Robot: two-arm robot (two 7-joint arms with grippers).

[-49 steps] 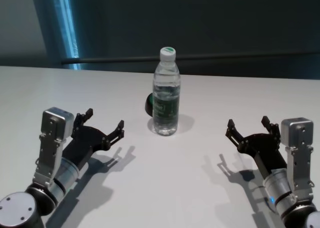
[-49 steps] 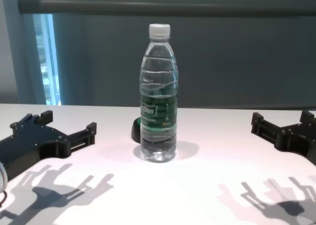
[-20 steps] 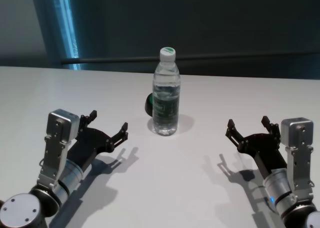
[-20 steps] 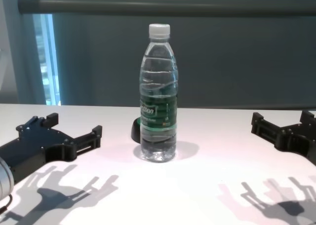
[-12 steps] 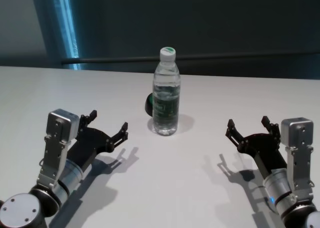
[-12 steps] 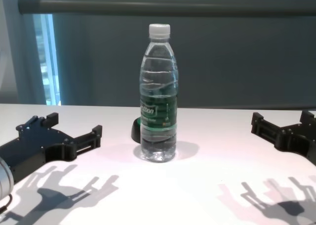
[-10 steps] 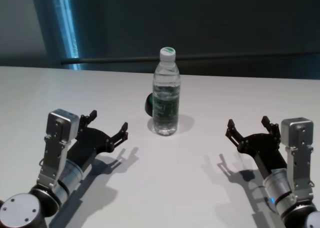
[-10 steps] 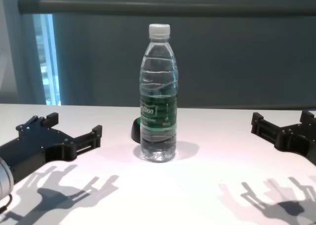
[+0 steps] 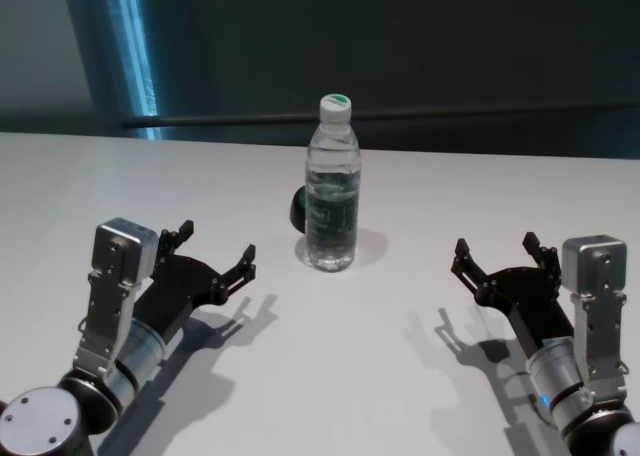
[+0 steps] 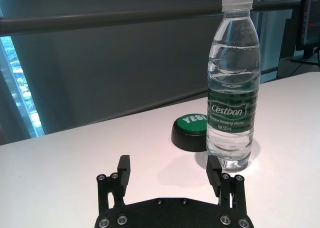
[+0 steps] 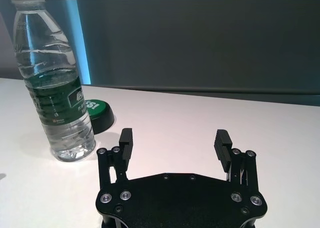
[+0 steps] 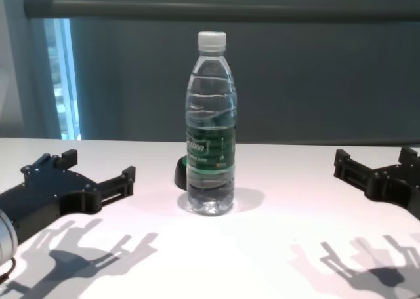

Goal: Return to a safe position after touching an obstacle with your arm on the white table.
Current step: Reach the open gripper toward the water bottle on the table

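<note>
Head view: the bottle (image 9: 331,184) stands upright mid-way across the white table (image 9: 330,376), my left gripper (image 9: 213,259) spread wide to its left, well apart.

Left wrist view: a green-topped button (image 10: 192,131) sits just behind the bottle; a sideways swing of this arm could topple the bottle onto it.

Right wrist view: my right gripper (image 11: 173,142) gapes wide, holding nothing.

Chest view: it's parked, clear of the bottle. A light, tall bottle tips easily, I reckon.
</note>
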